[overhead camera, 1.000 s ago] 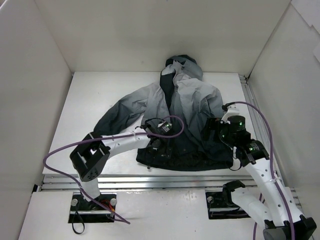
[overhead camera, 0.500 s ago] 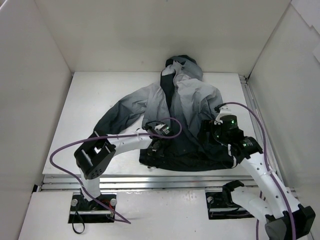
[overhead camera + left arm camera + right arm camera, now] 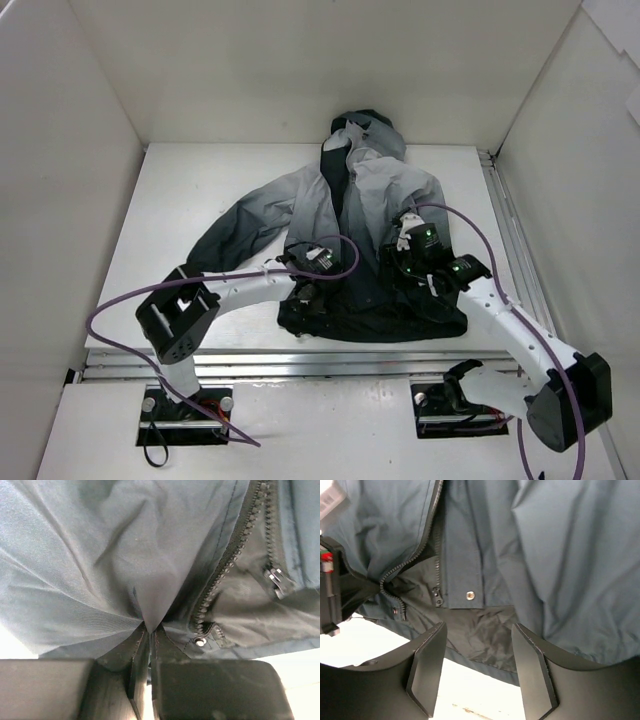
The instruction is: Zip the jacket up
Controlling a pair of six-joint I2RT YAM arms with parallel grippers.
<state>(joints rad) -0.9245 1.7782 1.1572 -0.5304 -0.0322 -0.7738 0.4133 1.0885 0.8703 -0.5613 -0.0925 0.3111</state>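
Note:
The jacket (image 3: pixel 375 195) lies flat on the white table, hood at the far end, and its dark front zipper (image 3: pixel 220 580) is parted near the hem. My left gripper (image 3: pixel 305 297) is shut on a fold of the jacket (image 3: pixel 100 555) at the hem, just left of the zipper teeth and a metal snap (image 3: pixel 200 641). The zipper slider (image 3: pixel 276 580) sits on the other row of teeth. My right gripper (image 3: pixel 408 272) hovers over the hem on the right of the opening. The right gripper (image 3: pixel 479 630) is open with nothing between its fingers, and the slider (image 3: pixel 438 597) lies ahead of it to the left.
White walls close in the table (image 3: pixel 200 190) on the left, back and right. An aluminium rail (image 3: pixel 300 360) runs along the near edge. A purple cable (image 3: pixel 340 255) loops over the left arm, and another trails from the right wrist.
My left gripper has closed on the hem fabric. My right arm has swung left, further over the jacket's lower right front, and its jaws have narrowed.

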